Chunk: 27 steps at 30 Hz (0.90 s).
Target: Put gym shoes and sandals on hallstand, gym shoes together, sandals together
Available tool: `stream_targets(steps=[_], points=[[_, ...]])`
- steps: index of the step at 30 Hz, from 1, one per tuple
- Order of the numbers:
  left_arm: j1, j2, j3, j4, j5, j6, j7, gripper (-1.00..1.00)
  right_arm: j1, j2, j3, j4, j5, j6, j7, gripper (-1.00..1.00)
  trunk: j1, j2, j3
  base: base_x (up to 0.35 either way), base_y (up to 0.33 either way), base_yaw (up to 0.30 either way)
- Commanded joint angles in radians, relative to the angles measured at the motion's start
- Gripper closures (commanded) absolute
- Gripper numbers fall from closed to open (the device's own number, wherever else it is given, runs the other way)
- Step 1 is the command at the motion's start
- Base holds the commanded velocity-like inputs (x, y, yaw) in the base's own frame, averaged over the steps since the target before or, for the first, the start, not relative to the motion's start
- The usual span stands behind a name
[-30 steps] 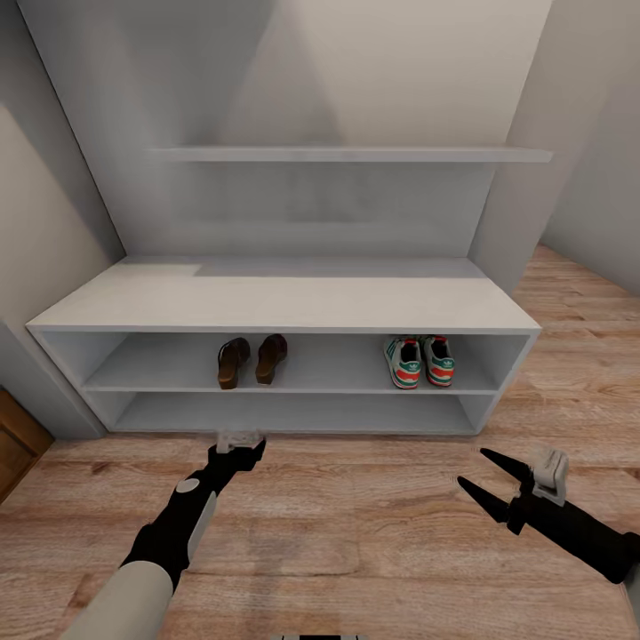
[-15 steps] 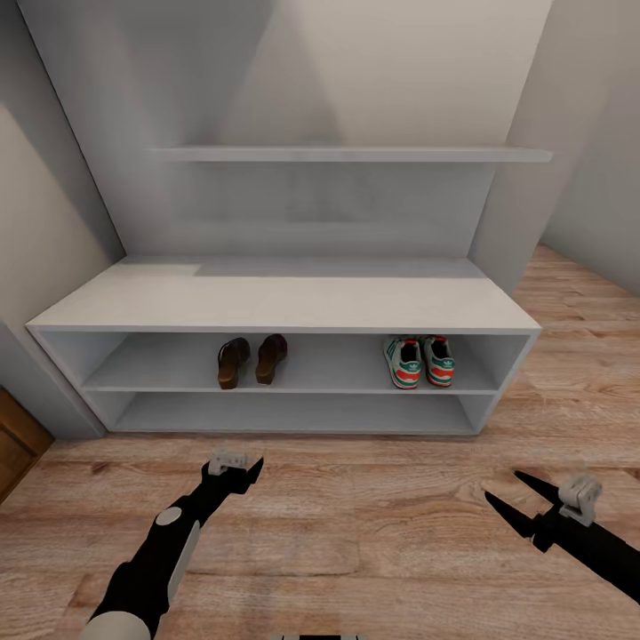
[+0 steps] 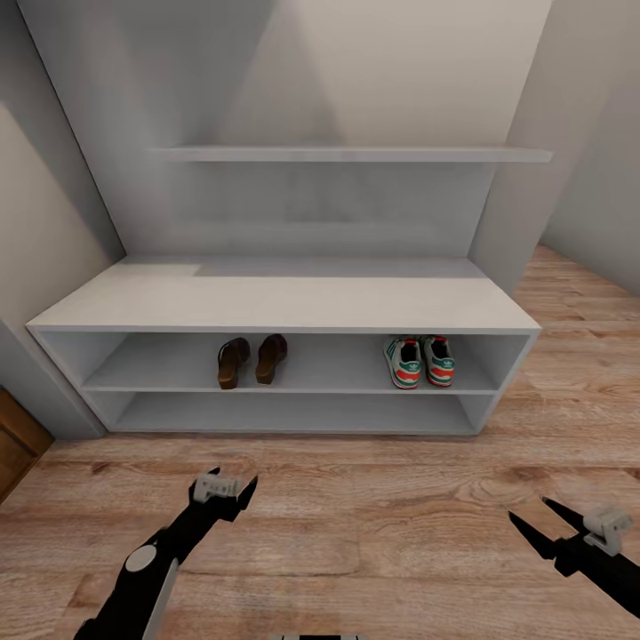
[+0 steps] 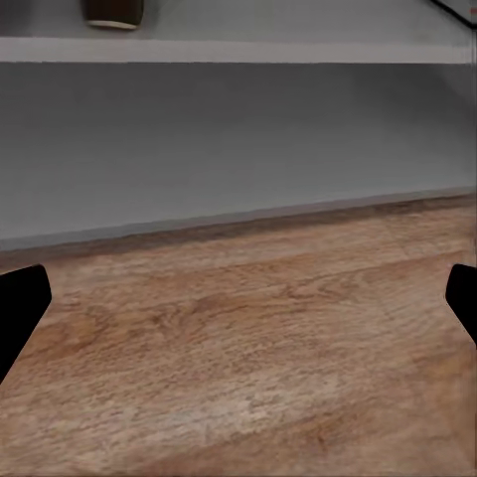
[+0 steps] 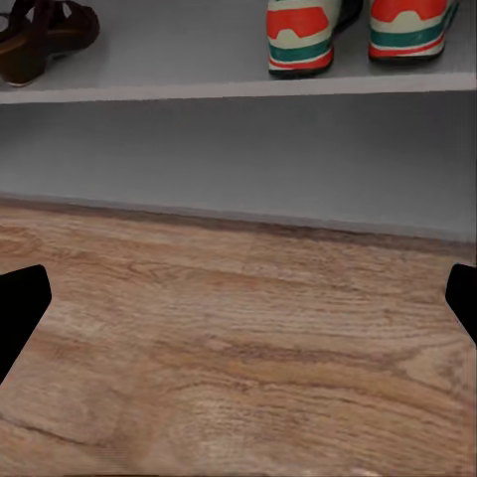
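Observation:
The two sandals point(image 3: 240, 363) point(image 3: 271, 357) stand side by side on the upper shelf tier of the hallstand point(image 3: 284, 304), left of its middle. The two gym shoes point(image 3: 403, 362) point(image 3: 437, 359) stand together on the same tier at the right, heels facing out. All shoes are off the corridor floor point(image 3: 373, 533). My left gripper point(image 3: 233, 477) is open and empty, low over the floor in front of the sandals. My right gripper point(image 3: 531, 509) is open and empty, over the floor at the right. The right wrist view shows the gym shoes point(image 5: 298, 35) point(image 5: 407, 25) and a sandal point(image 5: 45, 35).
A narrow wall shelf point(image 3: 351, 154) hangs above the hallstand. Grey walls close in at left and right. A brown wooden panel point(image 3: 16, 444) sits at the far left by the floor. Plank floor stretches between me and the hallstand.
Both arms have drawn back from the hallstand toward me, lower in the head view. Both grippers stay open and empty. The shoes have not moved.

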Motion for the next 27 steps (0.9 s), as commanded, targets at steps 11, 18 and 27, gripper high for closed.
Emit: stream_targets(steps=[11, 18, 27], points=[[0.047, 0.01, 0.007, -0.04, -0.007, -0.01, -0.025, -1.0, 0.002, -0.001, -0.017, 0.04, 0.023, -0.016, -0.114, -1.0, 0.0, 0.0, -0.001, 0.0, 0.0, 0.0], [0.054, 0.024, 0.01, -0.044, -0.004, -0.016, -0.028, -1.0, 0.004, 0.002, -0.016, 0.057, 0.047, -0.036, -0.19, -1.0, 0.0, 0.0, -0.001, 0.0, 0.0, 0.0], [0.058, 0.04, 0.016, -0.04, -0.001, -0.019, -0.028, -1.0, 0.004, 0.005, -0.013, 0.085, 0.067, -0.054, -0.259, -1.0, 0.0, 0.0, -0.001, 0.0, 0.0, 0.0]])
